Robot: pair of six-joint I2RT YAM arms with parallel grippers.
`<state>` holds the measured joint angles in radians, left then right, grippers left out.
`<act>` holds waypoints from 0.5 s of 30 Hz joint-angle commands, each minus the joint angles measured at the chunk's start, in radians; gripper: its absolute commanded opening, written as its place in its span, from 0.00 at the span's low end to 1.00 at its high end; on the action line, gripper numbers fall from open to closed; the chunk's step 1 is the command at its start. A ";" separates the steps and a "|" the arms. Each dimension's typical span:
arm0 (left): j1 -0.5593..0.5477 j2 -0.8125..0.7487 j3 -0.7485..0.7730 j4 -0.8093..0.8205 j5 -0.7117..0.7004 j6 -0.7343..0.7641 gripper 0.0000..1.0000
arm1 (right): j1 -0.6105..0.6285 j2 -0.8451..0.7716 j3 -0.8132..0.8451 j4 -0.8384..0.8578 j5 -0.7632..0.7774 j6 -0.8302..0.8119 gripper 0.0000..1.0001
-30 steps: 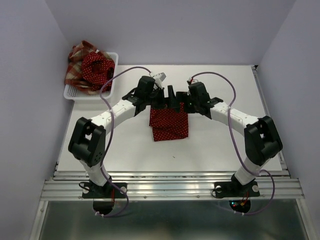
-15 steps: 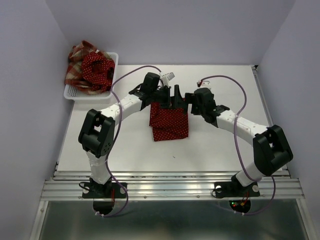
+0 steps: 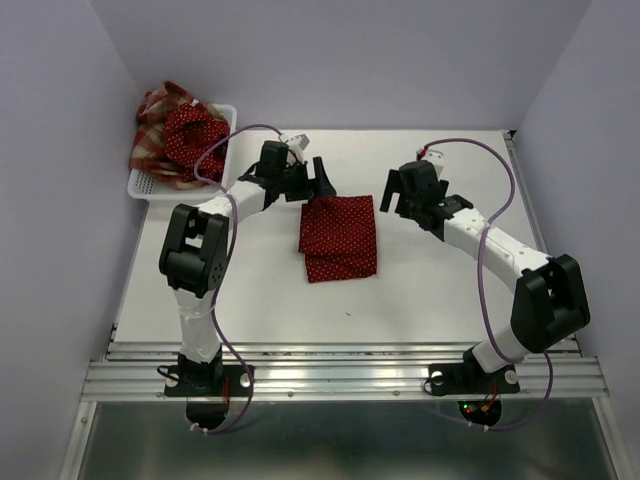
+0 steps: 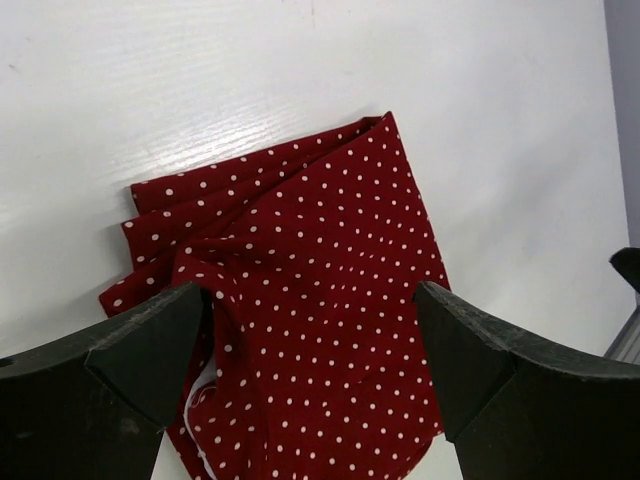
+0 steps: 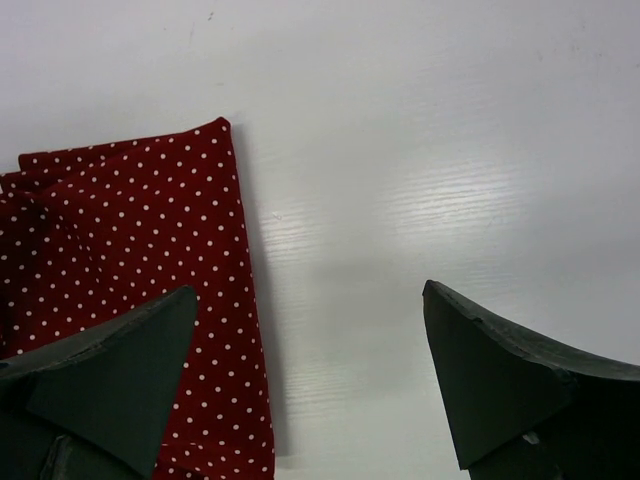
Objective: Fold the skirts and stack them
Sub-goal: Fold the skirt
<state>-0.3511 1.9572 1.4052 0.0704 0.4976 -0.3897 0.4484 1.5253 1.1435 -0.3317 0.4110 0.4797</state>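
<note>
- The left gripper point(image 3: 320, 182) has pulled back from above the top edge of the folded polka-dot skirt point(image 3: 338, 238) and now sits just off its upper left corner.
- The right gripper point(image 3: 398, 196) has swung off to the right, leaving the skirt's upper right part for bare table point(image 3: 450, 290) beside it.
- The two grippers, nearly touching a second ago, now stand apart, with the skirt's width between them.
- The skirt's top edge, earlier hidden under the grippers, now mostly shows.
- The left arm's elbow has shifted farther in over the table, while the right arm's elbow has moved out toward the right edge.
</note>
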 commanded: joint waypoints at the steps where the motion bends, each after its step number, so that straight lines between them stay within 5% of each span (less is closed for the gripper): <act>1: -0.023 0.029 0.061 0.012 0.012 0.029 0.99 | 0.001 0.001 0.030 -0.010 -0.032 0.014 1.00; 7: -0.026 -0.033 0.055 0.009 -0.083 0.020 0.99 | 0.001 0.010 0.013 -0.010 -0.104 -0.013 1.00; 15: -0.083 -0.115 0.143 -0.136 -0.404 0.028 0.99 | 0.001 -0.019 -0.013 -0.010 -0.178 -0.026 1.00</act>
<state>-0.3977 1.9541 1.4647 -0.0174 0.2722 -0.3820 0.4484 1.5345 1.1423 -0.3447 0.2607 0.4675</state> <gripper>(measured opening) 0.988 0.998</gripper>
